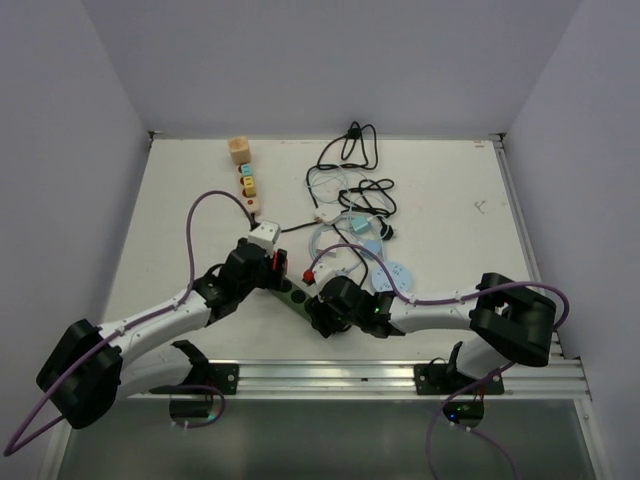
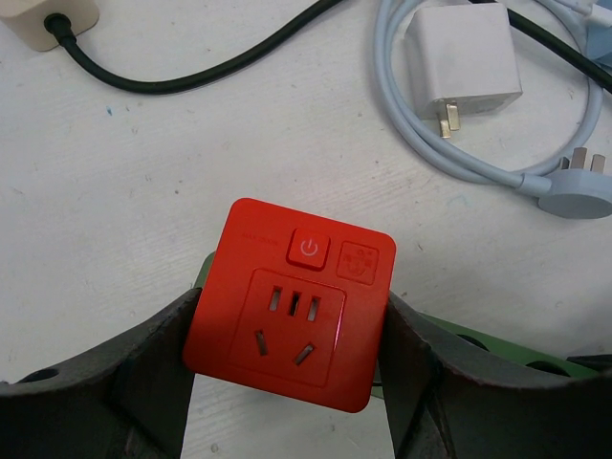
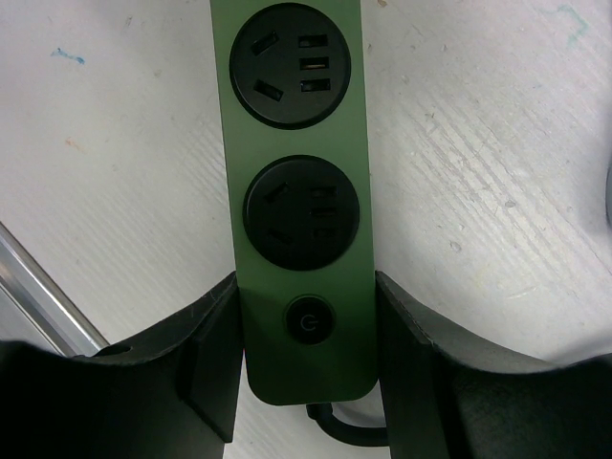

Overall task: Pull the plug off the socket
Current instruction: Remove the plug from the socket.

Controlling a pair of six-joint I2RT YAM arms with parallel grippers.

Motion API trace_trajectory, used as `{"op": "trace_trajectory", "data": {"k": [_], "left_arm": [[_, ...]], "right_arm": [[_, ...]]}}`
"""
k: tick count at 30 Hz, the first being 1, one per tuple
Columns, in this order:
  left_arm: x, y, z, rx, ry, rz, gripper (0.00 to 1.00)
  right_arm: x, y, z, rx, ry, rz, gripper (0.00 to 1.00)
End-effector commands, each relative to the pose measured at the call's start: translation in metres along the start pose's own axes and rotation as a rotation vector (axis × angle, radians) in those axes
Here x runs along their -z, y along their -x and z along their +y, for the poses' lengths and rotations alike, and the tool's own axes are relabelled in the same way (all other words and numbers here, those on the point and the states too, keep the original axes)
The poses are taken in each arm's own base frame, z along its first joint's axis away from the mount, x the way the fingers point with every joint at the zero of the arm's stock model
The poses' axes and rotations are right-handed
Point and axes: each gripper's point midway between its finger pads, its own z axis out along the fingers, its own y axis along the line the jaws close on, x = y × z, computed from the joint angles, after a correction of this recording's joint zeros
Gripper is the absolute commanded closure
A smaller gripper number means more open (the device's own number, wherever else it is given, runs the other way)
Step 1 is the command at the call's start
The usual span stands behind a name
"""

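The plug is a red square adapter with a power button and its own socket holes. It sits over the far end of the green socket strip. My left gripper is shut on the plug, a dark finger pressed to each side. Whether the plug's pins are still seated is hidden. My right gripper is shut on the strip at its button end, fingers against both long edges. From above, the plug and strip lie between the left gripper and right gripper.
A white charger, a pale blue plug with its cable, and a black cord lie just beyond the red plug. A beige power strip and black cables lie farther back. A metal rail runs along the near edge.
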Motion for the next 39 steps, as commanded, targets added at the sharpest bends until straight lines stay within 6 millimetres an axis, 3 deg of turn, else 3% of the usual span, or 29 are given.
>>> {"op": "trace_trajectory", "data": {"k": [1, 7, 21, 30, 39], "left_arm": [[0.004, 0.054, 0.001, 0.144, 0.008, -0.217, 1.00], [0.002, 0.053, 0.002, 0.080, 0.064, -0.222, 1.00], [0.004, 0.044, -0.018, -0.068, 0.096, -0.216, 1.00], [0.006, 0.046, -0.020, 0.055, 0.061, -0.213, 1.00], [0.006, 0.052, 0.015, 0.213, 0.062, -0.197, 1.00]], "right_arm": [[0.008, -0.075, -0.022, -0.025, -0.086, 0.267, 1.00], [0.008, -0.068, -0.018, -0.030, -0.076, 0.262, 1.00], [0.006, -0.075, -0.017, -0.038, -0.069, 0.280, 1.00], [0.006, -0.081, -0.021, -0.039, -0.086, 0.292, 1.00], [0.005, -0.089, -0.024, -0.044, -0.093, 0.301, 1.00]]}}
